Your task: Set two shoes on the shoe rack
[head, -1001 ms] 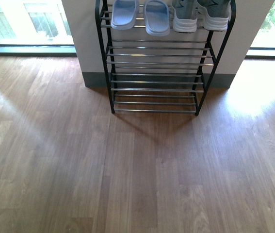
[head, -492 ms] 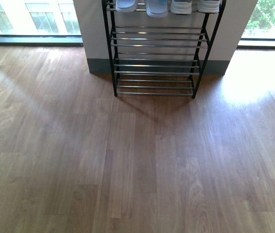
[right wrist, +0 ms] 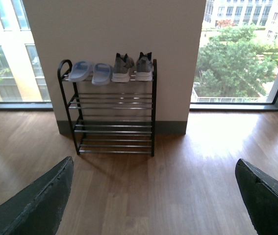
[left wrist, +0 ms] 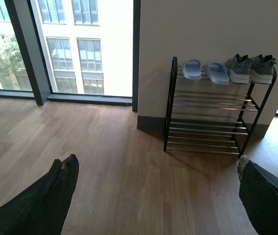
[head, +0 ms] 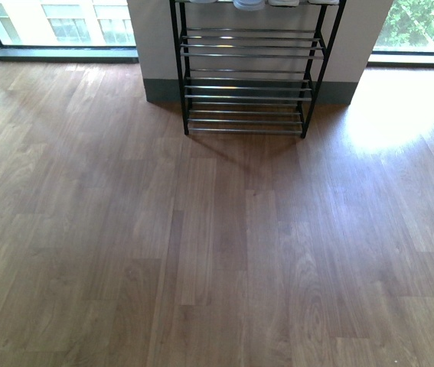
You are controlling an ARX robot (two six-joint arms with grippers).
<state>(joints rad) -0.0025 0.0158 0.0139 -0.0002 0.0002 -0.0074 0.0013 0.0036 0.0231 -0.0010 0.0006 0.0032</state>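
Note:
The shoe rack [head: 247, 53] stands against a white wall pillar, black-framed with silver rods. Both grey sneakers sit side by side on its top shelf at the right end, one [left wrist: 238, 68] beside the other [left wrist: 263, 68]; the right wrist view shows them too [right wrist: 122, 67] [right wrist: 144, 65]. The front view cuts off the top shelf, and neither arm appears in it. My left gripper [left wrist: 156, 164] is open above bare floor, well back from the rack. My right gripper [right wrist: 153, 166] is open too, nothing between its fingers.
Two pale blue slippers [left wrist: 192, 68] [left wrist: 217, 73] fill the left of the top shelf. The lower shelves [right wrist: 114, 117] hold nothing. Wood floor [head: 217, 252] stretches from me to the rack. Tall windows [left wrist: 80, 44] [right wrist: 241, 49] flank the pillar.
The front view has drawn back from the rack. It now looks smaller and sits higher in the picture, and its top shelf with the footwear has slid almost out of the top edge.

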